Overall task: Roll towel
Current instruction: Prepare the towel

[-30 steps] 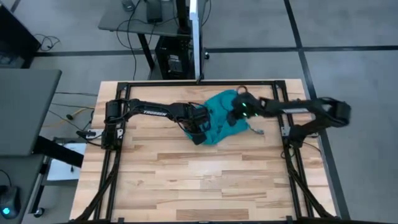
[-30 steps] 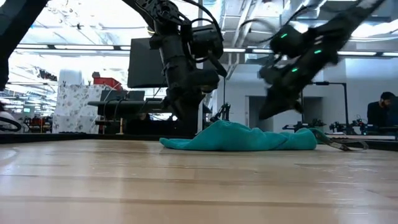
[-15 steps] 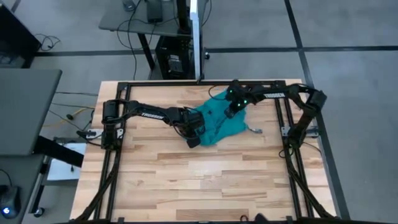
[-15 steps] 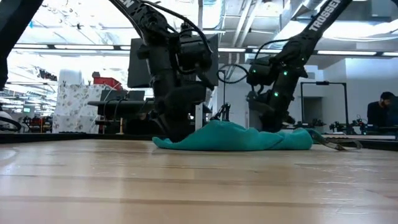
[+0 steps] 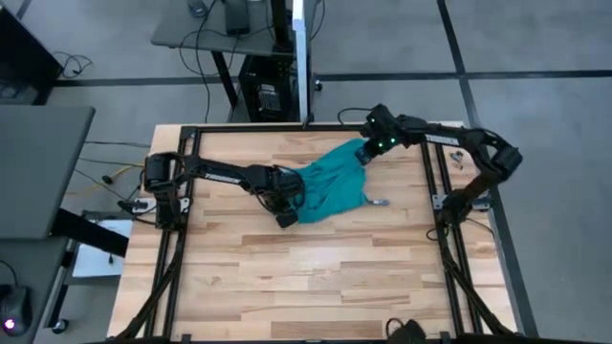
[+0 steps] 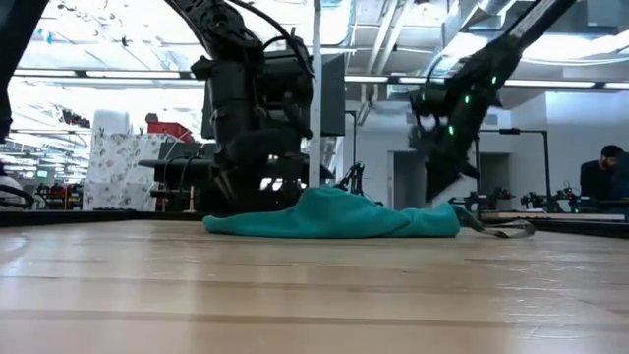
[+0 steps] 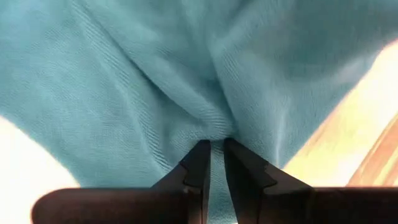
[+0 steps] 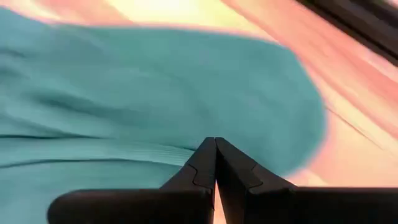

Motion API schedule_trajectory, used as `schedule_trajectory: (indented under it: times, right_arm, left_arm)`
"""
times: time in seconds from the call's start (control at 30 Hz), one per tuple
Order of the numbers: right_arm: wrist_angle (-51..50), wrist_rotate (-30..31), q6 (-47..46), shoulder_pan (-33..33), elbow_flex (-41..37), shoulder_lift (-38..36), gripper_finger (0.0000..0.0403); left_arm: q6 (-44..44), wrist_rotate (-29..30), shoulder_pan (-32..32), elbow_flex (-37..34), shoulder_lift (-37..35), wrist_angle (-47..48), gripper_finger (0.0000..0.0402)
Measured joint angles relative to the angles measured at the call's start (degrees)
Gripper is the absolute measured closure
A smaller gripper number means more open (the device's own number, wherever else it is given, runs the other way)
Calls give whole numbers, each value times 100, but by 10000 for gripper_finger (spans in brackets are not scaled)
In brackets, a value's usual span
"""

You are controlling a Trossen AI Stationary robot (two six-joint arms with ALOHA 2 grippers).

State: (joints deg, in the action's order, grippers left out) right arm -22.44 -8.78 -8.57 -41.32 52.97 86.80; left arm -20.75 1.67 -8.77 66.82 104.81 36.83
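Towel [image 5: 333,183] bunched on far half of table [image 5: 316,277]. Left gripper [image 7: 212,147] clenched on towel fold at its left end. Right gripper [image 8: 215,144] pinched closed, empty, over far right corner.

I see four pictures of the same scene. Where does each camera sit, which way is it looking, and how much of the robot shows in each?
High view: above the table, looking straight down; both arms, the left gripper and right gripper at the teal towel.
Low view: at table-top height, looking level into the room; both arms come from above.
Left wrist view: on the left arm, looking past its fingers pinching towel cloth.
Right wrist view: on the right arm; shut fingers over the towel.
All four views share the towel.
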Motion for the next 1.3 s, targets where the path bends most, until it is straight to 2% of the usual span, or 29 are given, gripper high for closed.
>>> schedule_trajectory:
  times: [0.13,0.33,0.5,0.67,0.9,1.03,1.13,1.3]
  right_arm:
    - [644,-30,-279,636,2,-122,403]
    - [1196,-31,-630,1232,7,714,403]
    - [1000,-32,-643,1408,-3,1419,403]
    - [534,187,-418,1161,31,1560,403]
    - [58,941,-29,65,-13,1140,403]
    - [-99,926,8,-392,-9,737,403]
    - [-393,805,4,-307,-11,277,403]
    - [-856,728,-189,408,-14,-611,403]
  left_arm:
    - [17,0,-64,-2,61,-251,370]
    - [121,-2,-64,9,55,-415,370]
    - [218,2,-70,9,55,-318,370]
    - [202,3,-72,-2,49,-45,370]
    - [-343,138,335,-759,-11,-405,370]
    - [-473,157,437,-931,-71,-552,370]
    - [-426,-28,390,-771,-319,-422,370]
    - [-309,-61,43,-384,-988,-493,370]
